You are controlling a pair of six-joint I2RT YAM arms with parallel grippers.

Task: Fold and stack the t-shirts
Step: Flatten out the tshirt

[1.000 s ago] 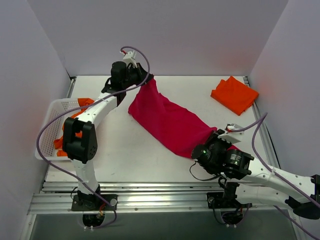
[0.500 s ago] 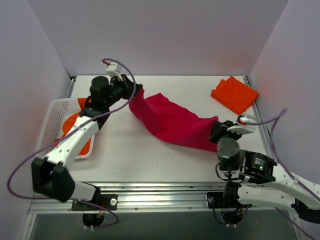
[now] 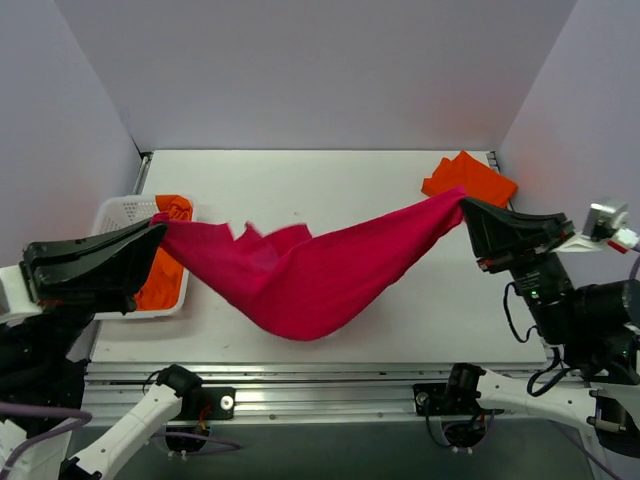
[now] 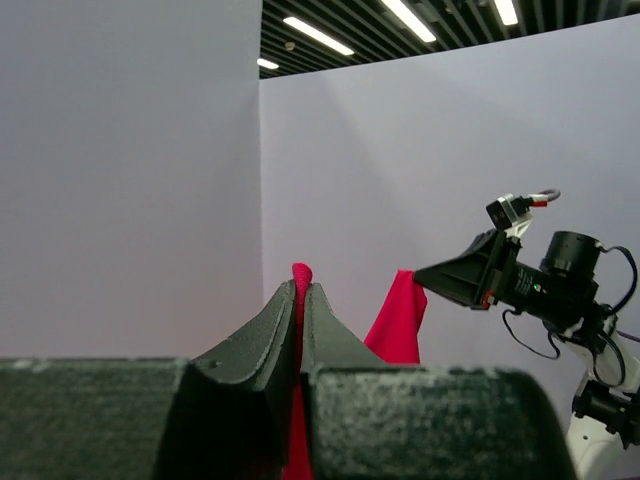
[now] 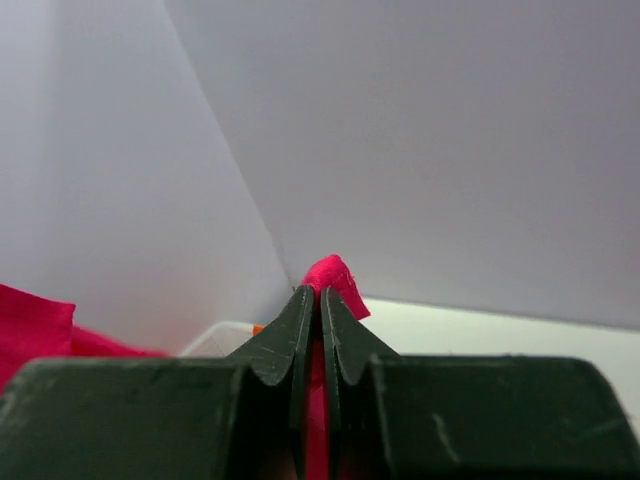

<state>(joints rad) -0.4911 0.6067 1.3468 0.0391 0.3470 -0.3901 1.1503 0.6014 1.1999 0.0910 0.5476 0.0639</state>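
The crimson t-shirt (image 3: 300, 280) hangs in the air, stretched between both grippers and sagging in the middle above the table. My left gripper (image 3: 160, 228) is shut on its left end; in the left wrist view cloth pokes out between the closed jaws of the left gripper (image 4: 301, 285). My right gripper (image 3: 466, 204) is shut on its right end; the right wrist view shows the right gripper (image 5: 321, 292) with red cloth pinched at the tips. A folded orange t-shirt (image 3: 470, 185) lies at the back right. Another orange t-shirt (image 3: 165, 270) lies in the basket.
A white mesh basket (image 3: 115, 215) stands at the table's left edge, partly hidden by my left arm. Grey walls close in the table on three sides. A metal rail (image 3: 320, 385) runs along the near edge.
Both arms swung up and outward, lifting the crimson shirt off the table and leaving it sagging between them. The left gripper moved from the back to the left side, the right one to the right side.
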